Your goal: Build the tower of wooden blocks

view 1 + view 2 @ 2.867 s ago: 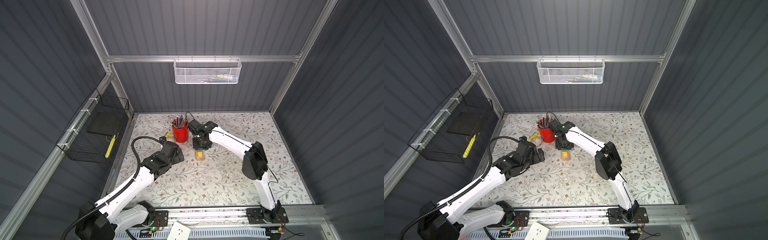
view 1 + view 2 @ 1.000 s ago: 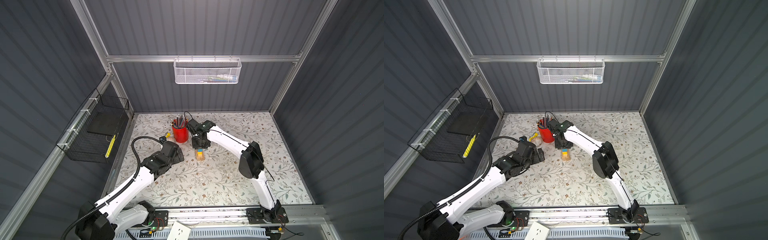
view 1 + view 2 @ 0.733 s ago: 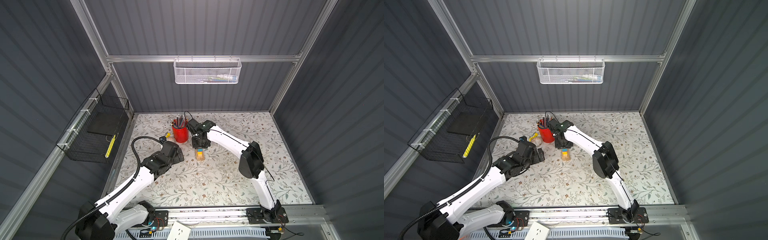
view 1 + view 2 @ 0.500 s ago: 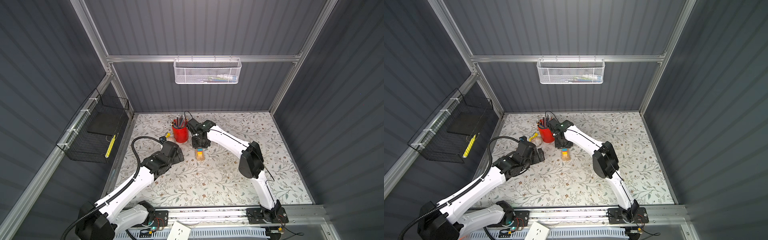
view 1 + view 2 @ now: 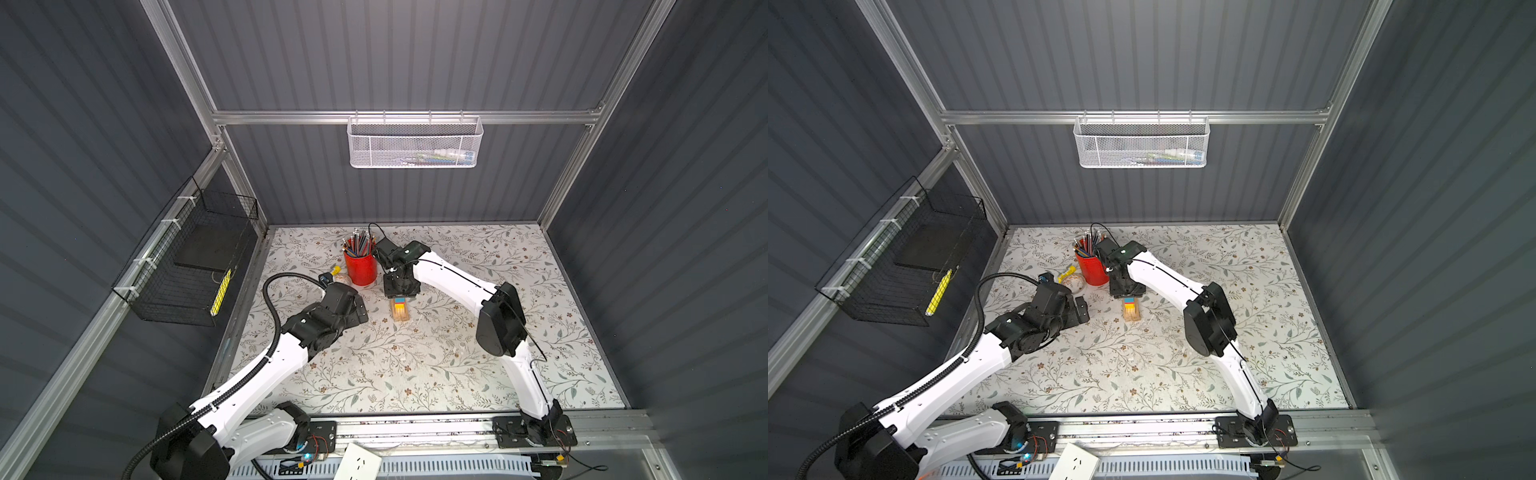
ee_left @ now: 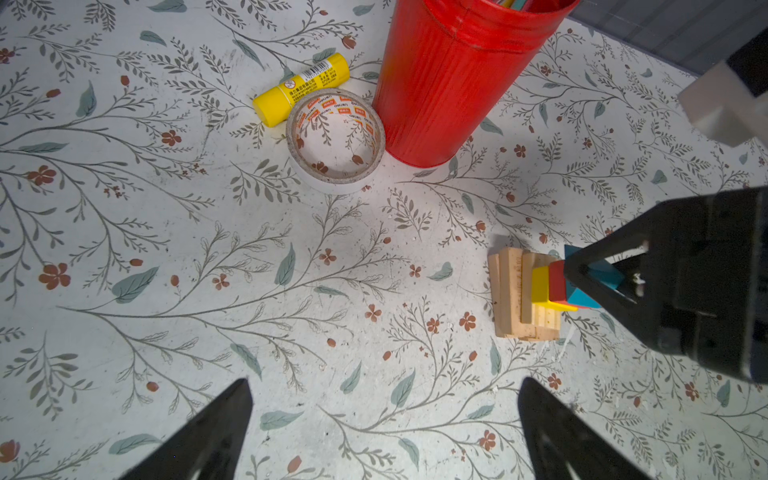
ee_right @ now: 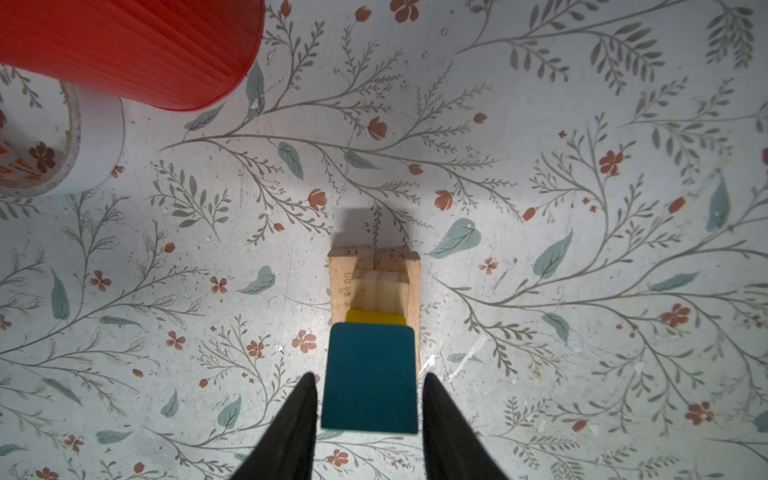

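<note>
Wood block tower (image 5: 400, 309) at the right gripper (image 5: 400, 294)
Teal block (image 5: 399, 299) topmost, pale planks (image 5: 402, 317) below; red pencil cup (image 5: 360, 270) stands near.

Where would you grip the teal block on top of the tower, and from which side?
By its two flat opposite side faces, coming straight down from above. The teal block lies flat atop the tower, sides exposed; the right gripper straddles it that way.

Both top views looked down from high at the front over the whole floral-patterned desk (image 5: 415, 365). Each wrist camera hung close above it, facing down; both caught the small stack of pale wood planks and painted blocks (image 6: 511, 291) and the red ribbed pencil cup (image 6: 440, 83)
</note>
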{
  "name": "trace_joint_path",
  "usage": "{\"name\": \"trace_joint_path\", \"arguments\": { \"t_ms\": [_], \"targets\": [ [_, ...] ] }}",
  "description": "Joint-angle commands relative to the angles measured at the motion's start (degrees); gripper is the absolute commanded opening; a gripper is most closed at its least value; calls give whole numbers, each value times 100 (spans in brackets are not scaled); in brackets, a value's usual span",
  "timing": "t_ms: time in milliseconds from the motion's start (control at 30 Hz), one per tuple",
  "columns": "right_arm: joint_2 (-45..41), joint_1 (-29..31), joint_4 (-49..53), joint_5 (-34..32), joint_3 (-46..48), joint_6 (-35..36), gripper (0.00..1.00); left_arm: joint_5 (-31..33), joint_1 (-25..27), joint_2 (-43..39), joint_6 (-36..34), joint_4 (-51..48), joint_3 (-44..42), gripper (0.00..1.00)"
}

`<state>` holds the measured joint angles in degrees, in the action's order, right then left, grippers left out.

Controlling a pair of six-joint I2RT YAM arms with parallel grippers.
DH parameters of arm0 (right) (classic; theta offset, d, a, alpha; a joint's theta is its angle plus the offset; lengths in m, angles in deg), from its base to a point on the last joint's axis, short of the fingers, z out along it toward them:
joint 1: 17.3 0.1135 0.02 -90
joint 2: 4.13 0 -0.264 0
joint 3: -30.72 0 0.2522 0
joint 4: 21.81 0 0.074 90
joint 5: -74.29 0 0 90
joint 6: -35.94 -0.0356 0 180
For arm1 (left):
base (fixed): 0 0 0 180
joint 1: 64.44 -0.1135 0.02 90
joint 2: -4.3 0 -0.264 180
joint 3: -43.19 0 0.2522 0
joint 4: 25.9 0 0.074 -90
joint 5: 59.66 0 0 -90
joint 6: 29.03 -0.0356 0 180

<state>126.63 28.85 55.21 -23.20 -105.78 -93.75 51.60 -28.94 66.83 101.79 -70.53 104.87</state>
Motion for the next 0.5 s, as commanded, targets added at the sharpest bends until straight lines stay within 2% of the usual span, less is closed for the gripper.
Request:
{"name": "trace_joint_path", "arguments": {
  "t_ms": [0, 233, 467],
  "targets": [
    [71, -18, 91, -20, -198, -31, 49, 73, -35, 14, 38, -126, 45, 100],
    [-617, -18, 99, -157, 47, 28, 66, 131, -35, 43, -63, -154, 231, 100],
    [-2406, -150, -449, -774, 1583, 263, 95, 364, -52, -9, -454, 1, 461, 100]
  ]
}}
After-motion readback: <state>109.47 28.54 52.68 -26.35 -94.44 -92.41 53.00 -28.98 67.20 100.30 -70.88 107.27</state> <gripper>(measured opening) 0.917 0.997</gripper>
